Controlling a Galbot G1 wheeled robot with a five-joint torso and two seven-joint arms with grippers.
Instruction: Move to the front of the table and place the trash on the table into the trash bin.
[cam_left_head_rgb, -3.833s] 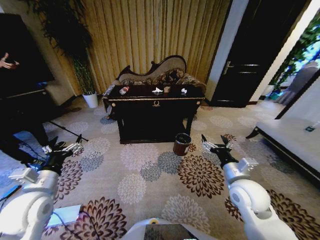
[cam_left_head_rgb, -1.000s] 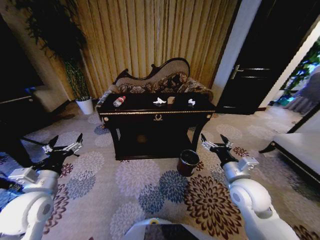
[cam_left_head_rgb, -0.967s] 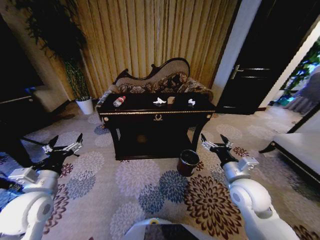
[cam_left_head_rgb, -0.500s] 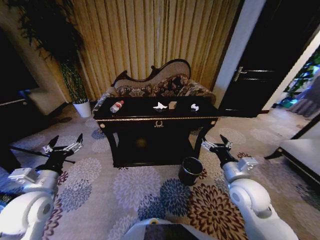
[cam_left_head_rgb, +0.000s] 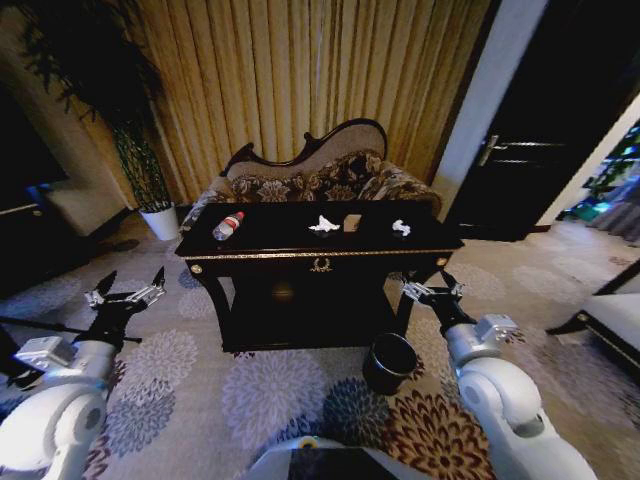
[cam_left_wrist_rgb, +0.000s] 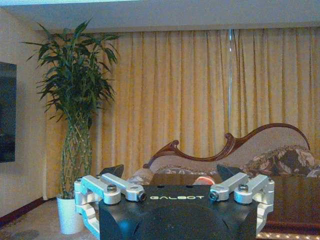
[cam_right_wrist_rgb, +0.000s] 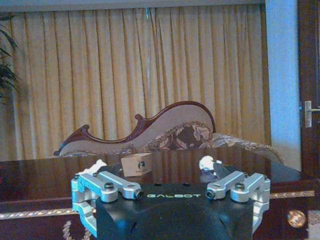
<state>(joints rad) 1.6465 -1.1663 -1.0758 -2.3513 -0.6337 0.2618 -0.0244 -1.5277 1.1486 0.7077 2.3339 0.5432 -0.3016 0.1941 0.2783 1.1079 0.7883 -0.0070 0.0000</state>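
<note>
Behind the table (cam_left_head_rgb: 300, 256) a sofa (cam_left_head_rgb: 320, 180); trash bin (cam_left_head_rgb: 389, 361) in front; both grippers' jaws spread open

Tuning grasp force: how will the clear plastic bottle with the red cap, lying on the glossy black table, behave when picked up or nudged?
The clear plastic bottle with the red cap lies on its side on the glossy black table, so a nudge would probably roll it. It looks small and thin-walled, so likely light and apt to dent under a hard squeeze. The smooth plastic may slip.

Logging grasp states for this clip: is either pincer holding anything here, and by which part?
Nothing is held. The left pincer and the right pincer are both open and empty, short of the table, where the bottle lies.
</note>
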